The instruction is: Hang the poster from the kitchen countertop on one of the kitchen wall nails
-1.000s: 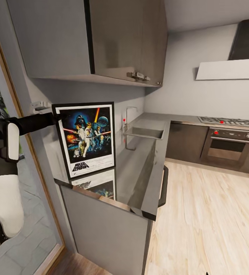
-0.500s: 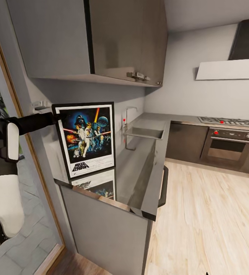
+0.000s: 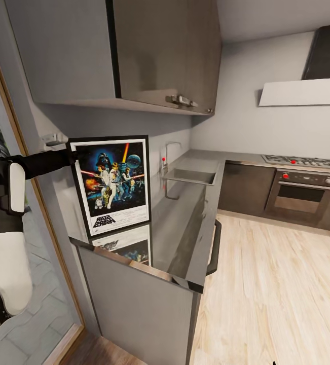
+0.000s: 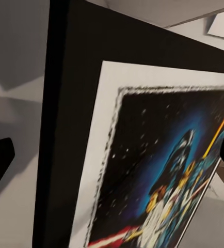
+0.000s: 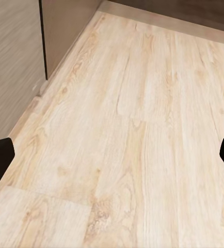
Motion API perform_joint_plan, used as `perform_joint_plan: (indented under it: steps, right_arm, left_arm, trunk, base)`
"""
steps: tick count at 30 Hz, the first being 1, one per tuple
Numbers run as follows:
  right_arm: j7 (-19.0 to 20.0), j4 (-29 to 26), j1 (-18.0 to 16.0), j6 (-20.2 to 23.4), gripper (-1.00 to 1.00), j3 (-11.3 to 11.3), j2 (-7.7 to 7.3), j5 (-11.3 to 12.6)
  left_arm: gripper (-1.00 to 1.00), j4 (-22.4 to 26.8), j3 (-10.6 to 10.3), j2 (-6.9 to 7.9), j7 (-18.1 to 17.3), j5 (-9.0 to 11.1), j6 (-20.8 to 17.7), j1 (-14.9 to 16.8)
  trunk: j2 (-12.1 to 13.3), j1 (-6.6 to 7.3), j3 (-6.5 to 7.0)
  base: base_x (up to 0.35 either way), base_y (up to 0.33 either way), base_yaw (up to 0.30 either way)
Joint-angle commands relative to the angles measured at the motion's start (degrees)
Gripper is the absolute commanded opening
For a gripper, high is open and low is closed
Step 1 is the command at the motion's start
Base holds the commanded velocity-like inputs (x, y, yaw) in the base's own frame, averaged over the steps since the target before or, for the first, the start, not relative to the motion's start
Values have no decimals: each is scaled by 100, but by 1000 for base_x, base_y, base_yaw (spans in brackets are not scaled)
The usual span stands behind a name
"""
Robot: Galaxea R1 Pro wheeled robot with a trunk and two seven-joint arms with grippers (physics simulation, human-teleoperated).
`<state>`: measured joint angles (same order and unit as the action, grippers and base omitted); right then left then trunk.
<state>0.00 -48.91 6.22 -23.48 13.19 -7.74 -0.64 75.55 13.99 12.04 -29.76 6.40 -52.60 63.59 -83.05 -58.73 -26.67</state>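
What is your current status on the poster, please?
Left tool open, straddling poster top corner. Right tool open over wood floor. Poster upright on the kitchen countertop. Wall cabinet overhangs.

The poster (image 3: pixel 113 185) stands upright at the near end of the table (image 3: pixel 185 223), its lower edge on the glossy dark slab, which mirrors it. It has a black frame, white border, dark blue artwork and black lettering at the bottom. The left tool (image 4: pixel 112 155) straddles its upper left corner.
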Motion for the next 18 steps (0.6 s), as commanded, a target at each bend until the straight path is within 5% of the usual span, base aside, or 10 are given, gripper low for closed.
perform_joint_plan:
  steps: [1,15,16,18]
  right_arm:
    - [0,-4,1,-8,100,3,0,-7]
    - [0,-4,1,-10,100,2,0,-7]
    - [0,-4,1,-11,100,4,0,-7]
    - [0,-4,0,-11,100,4,0,-7]
  left_arm:
    - [100,2,6,0,17,57,-48,5]
    - [100,-32,-25,0,-19,77,-64,5]
    - [-100,-34,-27,0,-21,78,-64,5]
    - [-100,-39,-33,0,-26,79,-65,5]
  trunk:
    - [-3,0,-5]
    - [-3,0,-5]
    - [-3,0,-5]
    - [-3,0,-5]
  base:
    - [0,-2,0]
    - [0,0,0]
    - [0,0,0]
    - [0,0,0]
